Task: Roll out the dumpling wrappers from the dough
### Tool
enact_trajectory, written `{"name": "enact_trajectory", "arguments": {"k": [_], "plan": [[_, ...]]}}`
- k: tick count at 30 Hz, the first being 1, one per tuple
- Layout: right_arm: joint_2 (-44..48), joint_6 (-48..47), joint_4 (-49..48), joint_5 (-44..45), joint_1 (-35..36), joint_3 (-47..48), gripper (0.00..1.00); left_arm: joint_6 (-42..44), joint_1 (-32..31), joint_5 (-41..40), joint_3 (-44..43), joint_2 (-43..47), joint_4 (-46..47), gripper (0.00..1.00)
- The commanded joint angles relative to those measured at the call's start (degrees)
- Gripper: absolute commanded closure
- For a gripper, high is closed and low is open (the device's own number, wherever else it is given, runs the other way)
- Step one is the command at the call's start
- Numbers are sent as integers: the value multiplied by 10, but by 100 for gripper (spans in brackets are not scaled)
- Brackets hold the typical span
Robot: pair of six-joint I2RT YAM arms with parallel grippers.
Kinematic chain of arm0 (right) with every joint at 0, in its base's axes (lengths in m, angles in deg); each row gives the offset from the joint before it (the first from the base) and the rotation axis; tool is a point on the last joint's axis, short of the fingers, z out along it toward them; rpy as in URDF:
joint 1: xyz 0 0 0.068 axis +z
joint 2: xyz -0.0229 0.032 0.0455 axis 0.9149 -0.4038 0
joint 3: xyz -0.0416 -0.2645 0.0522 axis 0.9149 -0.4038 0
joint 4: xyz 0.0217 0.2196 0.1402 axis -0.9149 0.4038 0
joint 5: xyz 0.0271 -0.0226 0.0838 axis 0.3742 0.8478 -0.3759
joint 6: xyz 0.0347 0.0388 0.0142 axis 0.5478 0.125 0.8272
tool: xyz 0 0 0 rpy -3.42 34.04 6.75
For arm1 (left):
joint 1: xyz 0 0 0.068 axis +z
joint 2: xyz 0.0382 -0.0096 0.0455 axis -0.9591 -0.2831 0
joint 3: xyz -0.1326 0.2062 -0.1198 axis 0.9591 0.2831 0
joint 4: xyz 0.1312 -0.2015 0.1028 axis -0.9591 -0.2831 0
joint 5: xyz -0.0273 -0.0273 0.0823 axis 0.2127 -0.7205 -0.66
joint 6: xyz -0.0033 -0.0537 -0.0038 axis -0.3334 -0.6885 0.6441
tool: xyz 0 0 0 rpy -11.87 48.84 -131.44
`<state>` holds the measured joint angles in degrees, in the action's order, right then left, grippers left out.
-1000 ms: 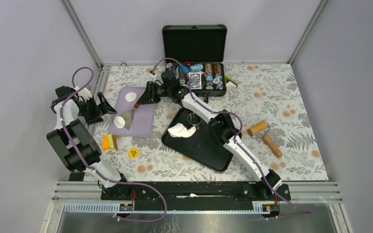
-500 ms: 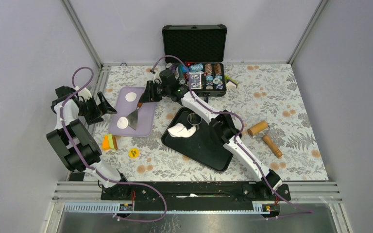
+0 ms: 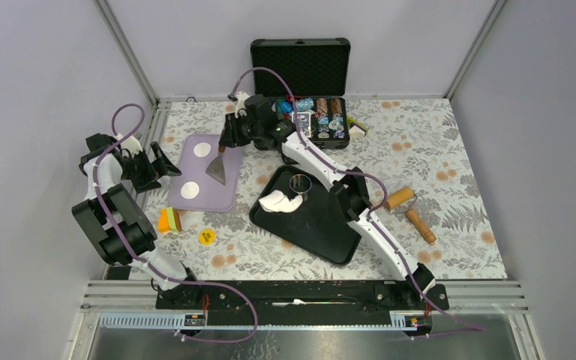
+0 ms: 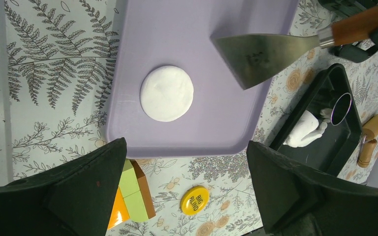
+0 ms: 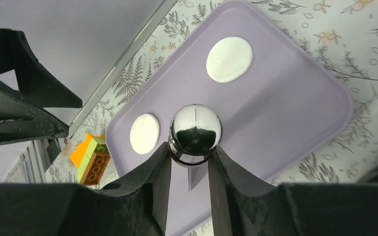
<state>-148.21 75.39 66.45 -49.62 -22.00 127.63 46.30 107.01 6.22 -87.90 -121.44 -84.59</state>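
Two dumpling wrappers, thin round white discs, lie on the purple tray [image 3: 225, 191]: one at the back [image 3: 202, 149], one at the near left [image 3: 190, 190]. My right gripper [image 3: 229, 142] is shut on the wooden handle of a steel spatula [image 3: 220, 169], whose blade hangs over the tray between the discs, apart from both. In the right wrist view the handle's chrome end [image 5: 195, 129] sits between my fingers. The dough [image 3: 281, 201], a crumpled white scrap, lies on the black tray [image 3: 322, 232] by the steel ring cutter [image 3: 298, 183]. My left gripper [image 3: 161, 166] is open and empty, left of the purple tray.
A wooden rolling pin [image 3: 409, 210] lies right of the black tray. A block of orange and green bricks [image 3: 169, 220] and a yellow chip [image 3: 207, 236] lie near the purple tray's front. An open black case [image 3: 300, 67] of chips stands at the back.
My right gripper has drawn the spatula back and to the right, away from the near-left wrapper, which stays flat on the purple tray. My left arm has not moved.
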Motion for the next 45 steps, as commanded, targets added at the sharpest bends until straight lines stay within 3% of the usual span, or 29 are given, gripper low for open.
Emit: {"name": "enact_trajectory", "arguments": {"k": [1,5,8,14,21,24,27,32,38,45], "plan": [[98,-67,44,3,-13,7,100,-2,4,26,-6,25,21,1],[196,-67,86,-87,-43,-19,100,0,2,20,-17,33,15,1],[289,-67,110,-168,-89,-98,100,14,-11,7,-32,41,-3,1],[483,-80,111,-302,-261,-400,100,57,-89,-59,-33,77,-24,1],[702,-95,84,-320,-560,-807,100,55,-242,-126,-23,91,-22,1],[740,-95,84,-320,-631,-946,100,35,-310,-153,-22,77,-7,1],[729,-95,84,-320,-639,-1029,100,9,-360,-159,-27,59,6,1],[690,-95,84,-320,-638,-1140,100,-23,-390,-137,-12,37,35,1],[626,-95,84,-320,-639,-1120,100,-26,-407,-128,18,42,63,1],[652,-95,84,-320,-653,-1109,100,-27,-417,-128,18,49,63,1]]}}
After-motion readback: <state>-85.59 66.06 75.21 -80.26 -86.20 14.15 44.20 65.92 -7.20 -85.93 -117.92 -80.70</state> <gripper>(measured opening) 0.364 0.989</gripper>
